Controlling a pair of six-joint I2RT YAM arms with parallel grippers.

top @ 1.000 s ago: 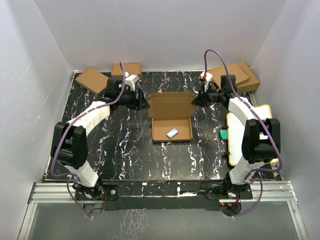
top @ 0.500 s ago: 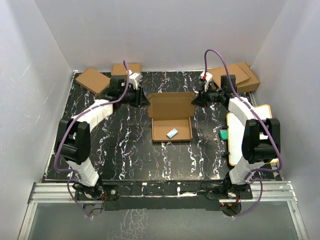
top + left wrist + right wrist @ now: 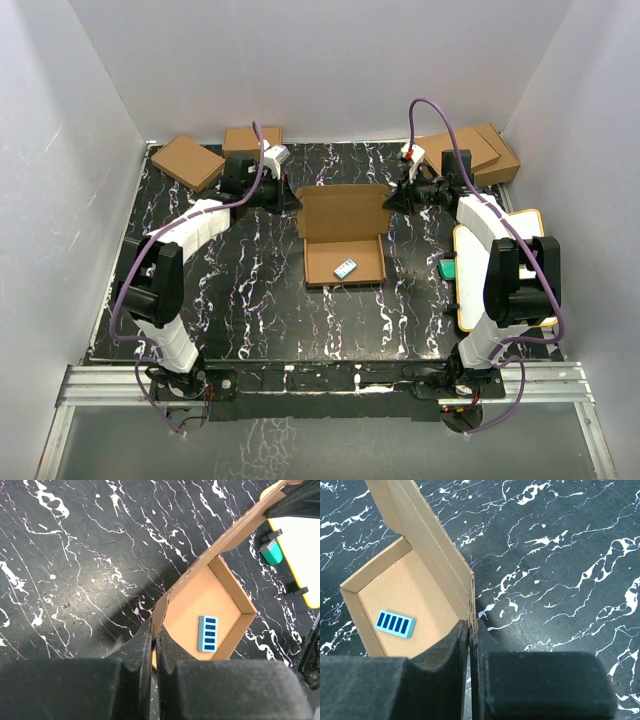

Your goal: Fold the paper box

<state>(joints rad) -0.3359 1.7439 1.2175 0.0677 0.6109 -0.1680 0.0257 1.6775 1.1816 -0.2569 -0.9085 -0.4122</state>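
Left gripper (image 3: 154, 630): fingers pressed together on the left edge of the raised lid of the plain brown corrugated-cardboard paper box (image 3: 345, 215).
Right gripper (image 3: 469, 626): pinched tight on the lid's right edge.
Box position: between the two grippers, tray flat on the black, white-veined tabletop (image 3: 250, 290), lid standing up.
Inside tray: small light-blue rectangular card with dark bars (image 3: 207, 633), just beyond the Left gripper.

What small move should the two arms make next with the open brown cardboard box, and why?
Probably lower the upright lid forward over the tray of the brown corrugated-cardboard box. The left gripper and the right gripper are each shut on one side edge of that lid, so it is held at both ends, and the small blue striped block already lies in the tray.
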